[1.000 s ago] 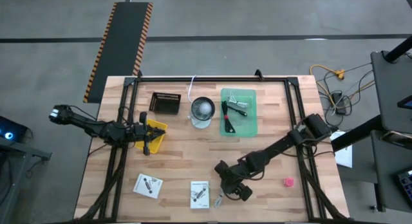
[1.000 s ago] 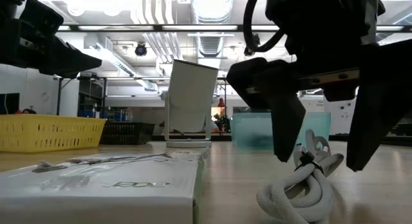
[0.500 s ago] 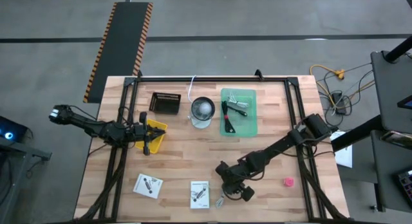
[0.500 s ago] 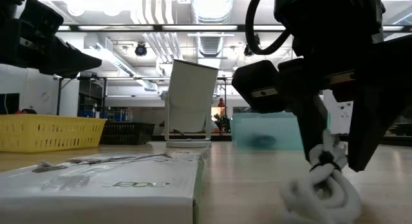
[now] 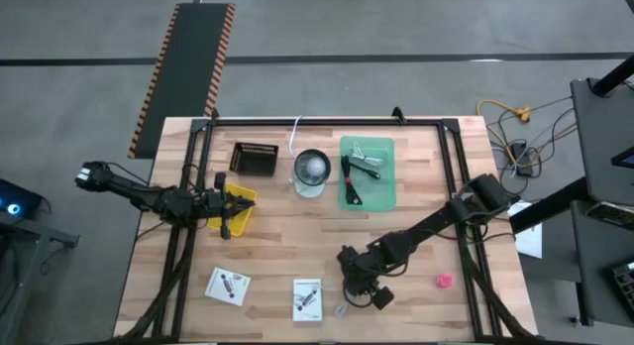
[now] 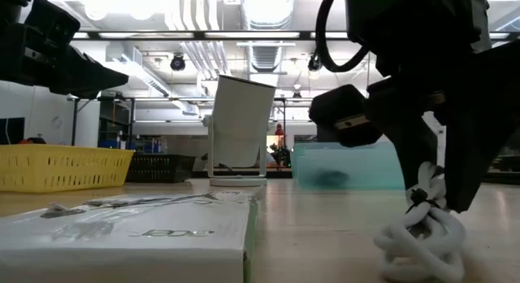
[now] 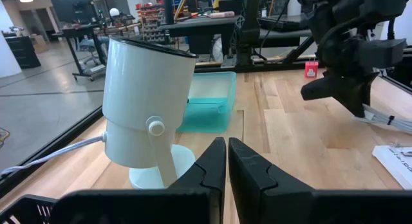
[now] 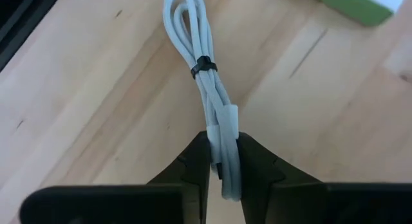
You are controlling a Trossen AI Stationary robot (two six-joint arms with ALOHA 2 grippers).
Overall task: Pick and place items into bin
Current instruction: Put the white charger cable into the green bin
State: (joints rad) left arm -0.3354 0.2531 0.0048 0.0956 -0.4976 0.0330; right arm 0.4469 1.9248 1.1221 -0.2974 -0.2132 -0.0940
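The right pincer, spread around the coiled white cable a second ago, now pinches it, its loops resting on the counter, ready to lift toward the bin.

Right gripper lowered near the table's front edge, fingers pinched on a white cable bundle extending forward from the fingertips. Left gripper idle, fingers together.

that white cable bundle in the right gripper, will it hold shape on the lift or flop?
Likely floppy: the cable is soft cord, looped and cinched by one black tie, so the loops may sag below the right gripper. Probably light. The grip is near one end, so the rest may swing.
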